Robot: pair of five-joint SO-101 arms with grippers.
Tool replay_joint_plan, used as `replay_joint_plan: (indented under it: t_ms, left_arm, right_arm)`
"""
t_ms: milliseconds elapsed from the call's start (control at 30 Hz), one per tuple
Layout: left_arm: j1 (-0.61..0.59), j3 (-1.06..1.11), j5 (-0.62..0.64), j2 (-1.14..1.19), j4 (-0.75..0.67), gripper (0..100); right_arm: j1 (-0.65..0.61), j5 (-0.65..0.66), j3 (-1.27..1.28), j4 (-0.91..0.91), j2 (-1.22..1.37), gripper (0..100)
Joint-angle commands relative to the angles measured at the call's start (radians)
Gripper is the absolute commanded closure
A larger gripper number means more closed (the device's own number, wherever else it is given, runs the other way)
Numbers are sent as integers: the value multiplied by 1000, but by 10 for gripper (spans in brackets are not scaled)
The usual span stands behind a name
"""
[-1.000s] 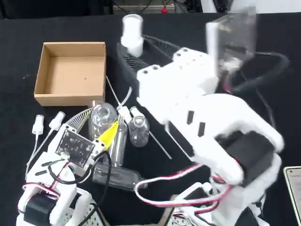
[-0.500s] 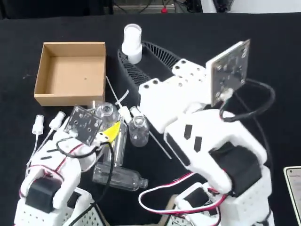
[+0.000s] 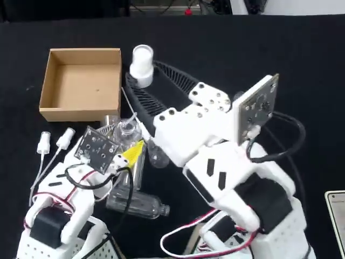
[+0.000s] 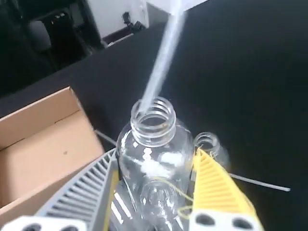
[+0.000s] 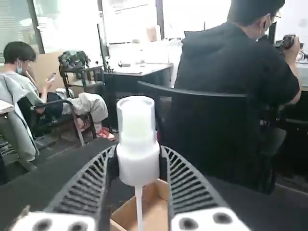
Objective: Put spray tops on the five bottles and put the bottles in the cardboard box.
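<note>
White spray tops (image 3: pixel 64 138), two of them, lie side by side at the far left of the black surface (image 3: pixel 302 65), thin tubes trailing toward the arm base. Behind them sits the one cardboard box (image 3: pixel 81 81), open, with nothing in it. Further right, the left end effector (image 4: pixel 156 155) is closed narrowly on an upright clear bottle (image 4: pixel 154 168), with a grey finger on one side and a yellow one on the other. A second bottle (image 4: pixel 208 142) stands just beside it, and a lying bottle (image 3: pixel 135 204) rests near the left arm. That makes three bottles counted; the arms cover the rest of the cluster. Rightmost, the right end effector (image 5: pixel 138 154) clamps a third spray top (image 5: pixel 137 139), and its tube (image 4: pixel 161 67) meets the rim of the clear bottle's open neck.
</note>
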Motion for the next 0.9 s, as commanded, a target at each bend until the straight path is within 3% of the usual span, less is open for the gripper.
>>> replay_joint_plan:
  t_ms: [0, 633, 867]
  left_arm:
    - [19, -10, 11, -5, -21, 895]
    - [18, -10, 11, -5, -14, 895]
    - [18, -10, 9, -5, -14, 895]
  right_arm:
    - [-11, 6, 12, -38, -15, 987]
    - [-5, 11, 7, -8, -18, 987]
    - [-5, 94, 10, -11, -18, 987]
